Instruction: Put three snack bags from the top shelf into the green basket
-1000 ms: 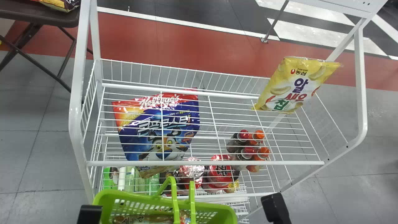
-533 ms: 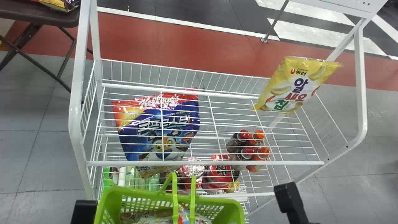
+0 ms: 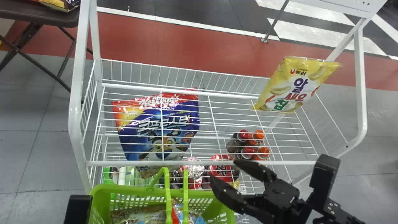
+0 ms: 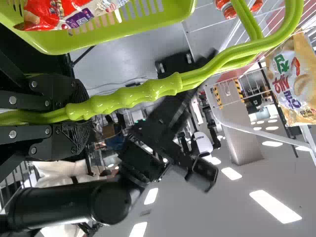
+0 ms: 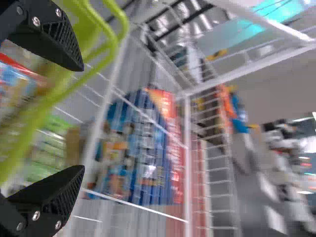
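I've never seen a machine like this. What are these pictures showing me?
It's a two-armed robot working at a white wire rack. One picture looks down from its head; the other two come from cameras on its wrists, so they look sideways. Its left hand grips the handles of a green basket, which already has snack bags inside. Its right hand is open and empty, in front of the rack. A yellow snack bag sits at the right of the top shelf. Through the shelf's wires you can see a blue-and-red bag and bottles.
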You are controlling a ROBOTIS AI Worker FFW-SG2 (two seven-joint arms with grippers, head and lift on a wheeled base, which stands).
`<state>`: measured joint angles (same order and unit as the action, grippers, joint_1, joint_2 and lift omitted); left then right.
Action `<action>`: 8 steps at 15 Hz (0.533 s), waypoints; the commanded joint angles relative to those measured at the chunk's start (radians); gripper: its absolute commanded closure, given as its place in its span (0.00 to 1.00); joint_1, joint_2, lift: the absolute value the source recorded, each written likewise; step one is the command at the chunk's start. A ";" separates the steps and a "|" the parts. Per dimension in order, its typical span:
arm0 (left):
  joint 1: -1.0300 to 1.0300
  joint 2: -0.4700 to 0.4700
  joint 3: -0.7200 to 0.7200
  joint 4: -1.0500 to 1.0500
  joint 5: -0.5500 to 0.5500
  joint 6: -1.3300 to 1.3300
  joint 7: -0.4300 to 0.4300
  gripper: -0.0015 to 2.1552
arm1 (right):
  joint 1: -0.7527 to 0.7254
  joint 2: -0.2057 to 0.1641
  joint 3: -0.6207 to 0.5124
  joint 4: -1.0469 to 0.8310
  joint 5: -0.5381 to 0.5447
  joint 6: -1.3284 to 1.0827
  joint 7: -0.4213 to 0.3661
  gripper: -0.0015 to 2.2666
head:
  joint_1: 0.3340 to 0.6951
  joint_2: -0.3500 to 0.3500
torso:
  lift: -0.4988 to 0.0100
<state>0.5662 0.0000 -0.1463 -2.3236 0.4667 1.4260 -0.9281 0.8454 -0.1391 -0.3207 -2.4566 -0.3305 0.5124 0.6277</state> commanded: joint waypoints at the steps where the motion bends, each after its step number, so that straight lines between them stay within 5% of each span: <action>1: -0.006 -0.003 -0.010 0.007 0.000 0.000 0.002 0.99 | 0.041 0.015 0.048 0.034 -0.013 -0.274 -0.065 0.04 | 1.00 0.00 | 0.88; 5: -0.012 -0.003 -0.027 0.020 0.000 0.000 0.008 0.99 | 0.118 0.013 0.164 0.091 0.056 -0.697 -0.301 0.04 | 1.00 0.00 | 0.88; 8: -0.011 0.000 -0.033 0.015 0.000 0.000 0.008 0.99 | 0.132 0.009 0.187 0.104 0.070 -0.725 -0.370 0.04 | 1.00 0.00 | 0.88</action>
<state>0.5538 0.0000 -0.1771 -2.3066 0.4663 1.4259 -0.9203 0.9714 -0.1286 -0.1422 -2.3543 -0.2645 -0.2125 0.2695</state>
